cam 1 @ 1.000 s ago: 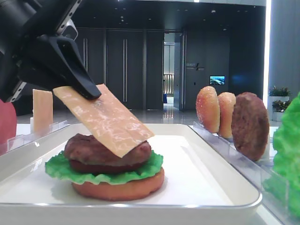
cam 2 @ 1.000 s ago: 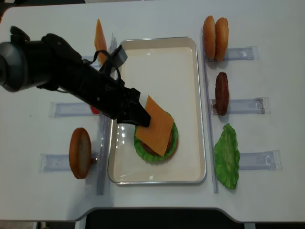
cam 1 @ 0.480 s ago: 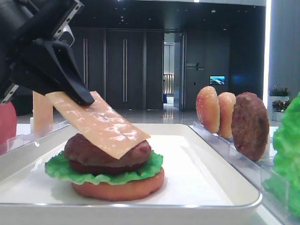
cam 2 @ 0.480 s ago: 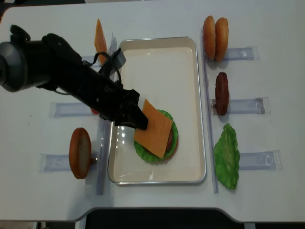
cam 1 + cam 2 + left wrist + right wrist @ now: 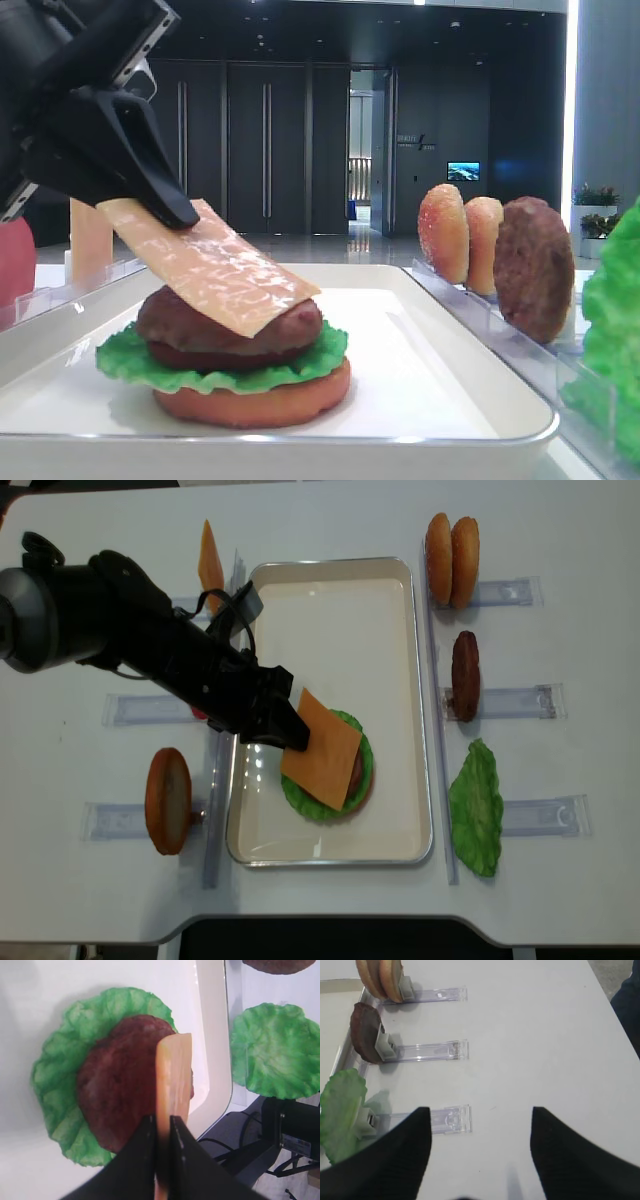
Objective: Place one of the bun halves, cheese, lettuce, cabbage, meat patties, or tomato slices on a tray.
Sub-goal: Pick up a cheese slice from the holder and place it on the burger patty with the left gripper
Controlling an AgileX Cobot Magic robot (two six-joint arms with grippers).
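The left pincer [image 5: 290, 727] is clamped on one corner of the cheese [image 5: 322, 746], holding the slice tilted — its low end resting on the meat patty [image 5: 225, 322] of the stack in the lower half of the tray [image 5: 330, 590]. The step in hand looks like laying the cheese onto the patty; next it likely needs letting go, to drop onto the patty. The stack sits midway between the tray's left and right rims, with bare tray above it in the overhead view. The right pincer [image 5: 480, 1147] stands open over the bench [image 5: 545, 1035] — well apart from the tray.
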